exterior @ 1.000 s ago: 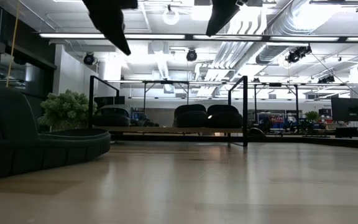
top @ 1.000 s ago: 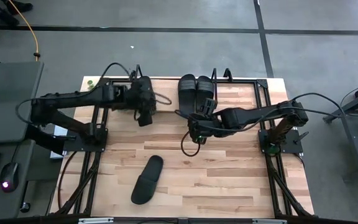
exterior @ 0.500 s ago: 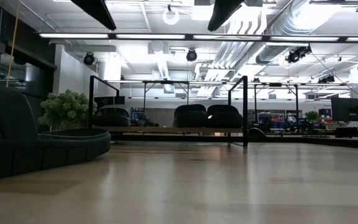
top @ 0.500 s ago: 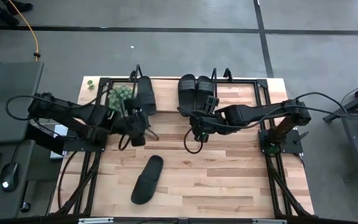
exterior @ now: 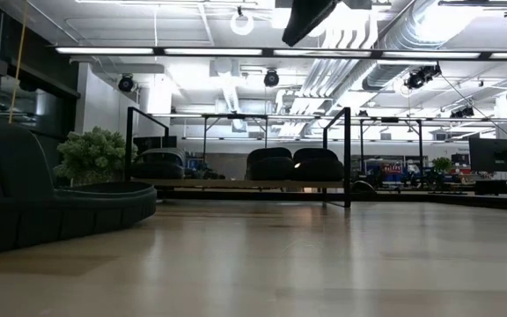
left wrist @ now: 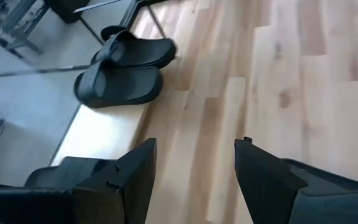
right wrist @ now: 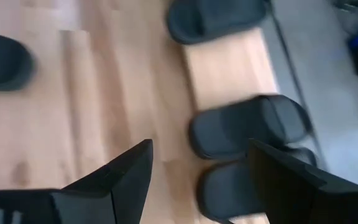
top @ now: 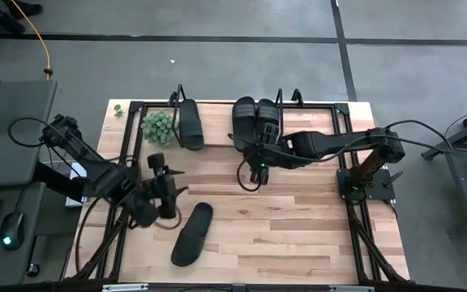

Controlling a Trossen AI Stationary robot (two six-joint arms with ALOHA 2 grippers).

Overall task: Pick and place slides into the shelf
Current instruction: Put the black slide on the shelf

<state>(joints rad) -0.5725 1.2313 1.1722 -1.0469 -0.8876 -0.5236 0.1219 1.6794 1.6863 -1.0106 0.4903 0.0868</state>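
Left gripper (left wrist: 194, 165) gapes in its wrist view and the high view.

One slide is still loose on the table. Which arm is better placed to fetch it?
Left, probably. The left gripper is open and empty, close beside the loose slide; the right gripper, also open, hangs by the shelf.

The slides (top: 192, 234) looked like matt black rubbery foam. The shelf (top: 217, 122) had a pale wood board with black metal wire frames, standing on the table (top: 298, 235) of smooth, faintly glossy planks.
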